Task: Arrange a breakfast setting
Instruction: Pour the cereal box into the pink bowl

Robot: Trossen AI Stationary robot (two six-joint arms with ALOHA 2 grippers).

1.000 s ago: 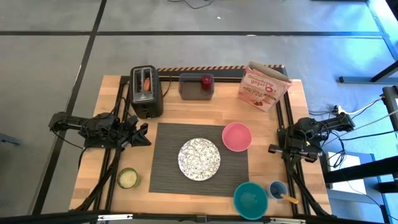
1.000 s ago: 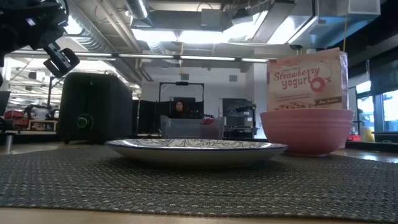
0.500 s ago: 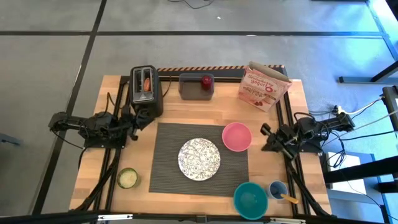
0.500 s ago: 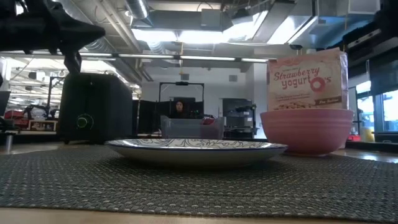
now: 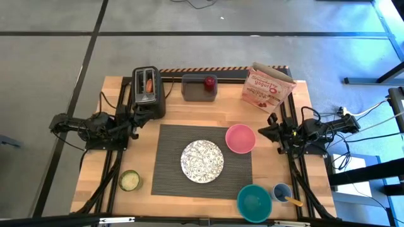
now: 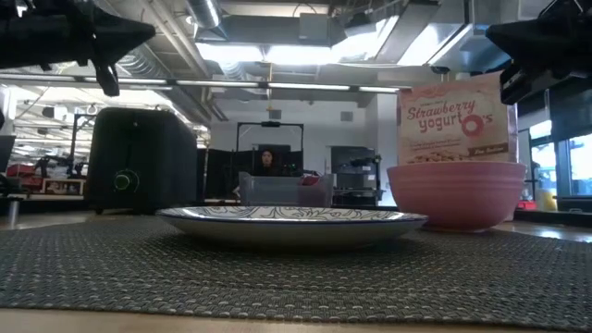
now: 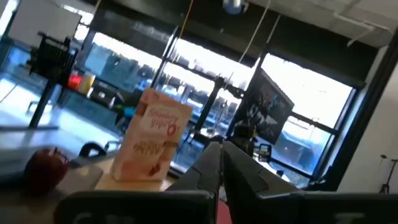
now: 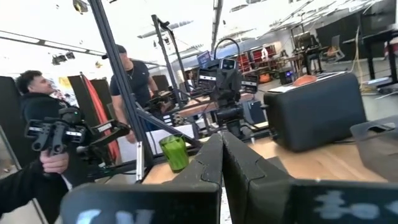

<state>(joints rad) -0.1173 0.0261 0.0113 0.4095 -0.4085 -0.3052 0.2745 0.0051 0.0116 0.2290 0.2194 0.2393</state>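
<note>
A dark grey ribbed mat [image 5: 170, 176] lies mid-table with the patterned white plate [image 5: 202, 161] on it and the pink bowl [image 5: 240, 139] at its far right corner. The red apple [image 5: 209, 82] sits in a grey container at the far edge. The bagel [image 5: 149, 84] stands in the black toaster's slot. The spoon [image 5: 293, 201] leans in a small blue cup. My left gripper [image 5: 140, 118] is shut and empty, raised beside the toaster's near end. My right gripper [image 5: 265, 131] is shut and empty, raised just right of the pink bowl.
A teal bowl [image 5: 254, 202] stands at the near edge and a small green glass cup at the near left. A cereal box [image 5: 270, 87] is at the far right. People stand beyond the table's left side [image 8: 37, 124].
My left gripper has risen and gone toward the far edge, turning to point level toward the table's right. My right gripper has moved in from the right edge and swung toward the pink bowl, now pointing toward the table's left.
</note>
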